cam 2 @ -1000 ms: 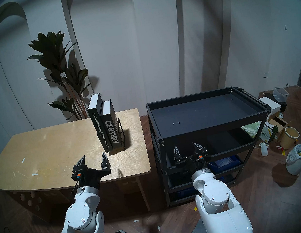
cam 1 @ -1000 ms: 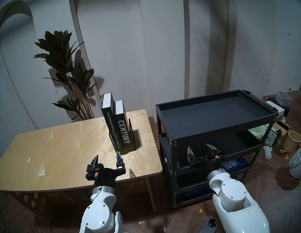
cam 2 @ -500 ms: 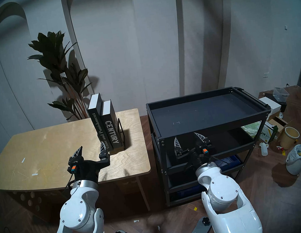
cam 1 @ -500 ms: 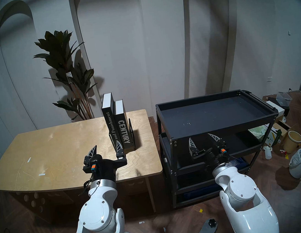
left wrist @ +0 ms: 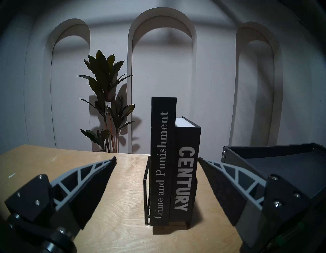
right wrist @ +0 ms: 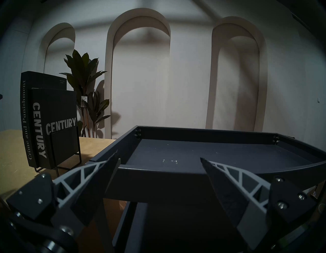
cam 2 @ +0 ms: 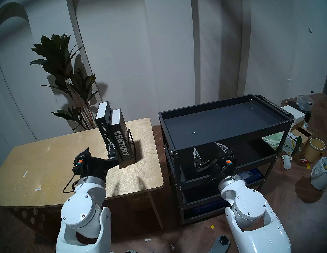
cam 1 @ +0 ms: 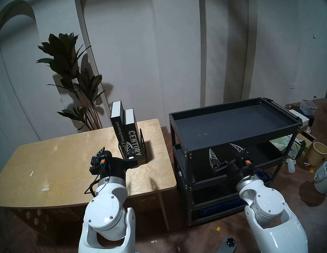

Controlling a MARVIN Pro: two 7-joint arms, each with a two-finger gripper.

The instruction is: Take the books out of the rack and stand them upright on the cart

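Two thick black hardback books point(left wrist: 173, 167) with white page edges, the taller "Crime and Punishment" beside the shorter "CENTURY", stand upright in a thin black wire rack point(left wrist: 147, 190) on the pale wooden surface point(cam 1: 59, 169). The left gripper point(left wrist: 157, 159) faces their spines, jaws wide. The right gripper point(right wrist: 159, 159), jaws wide too, hangs before the black metal three-tier cart point(cam 1: 243, 135).

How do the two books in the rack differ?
Crime and Punishment is taller, with thin serif lettering; CENTURY is shorter, with bold block lettering. Crime and Punishment stands to the left of CENTURY. Both are black, upright, and side by side in the rack.
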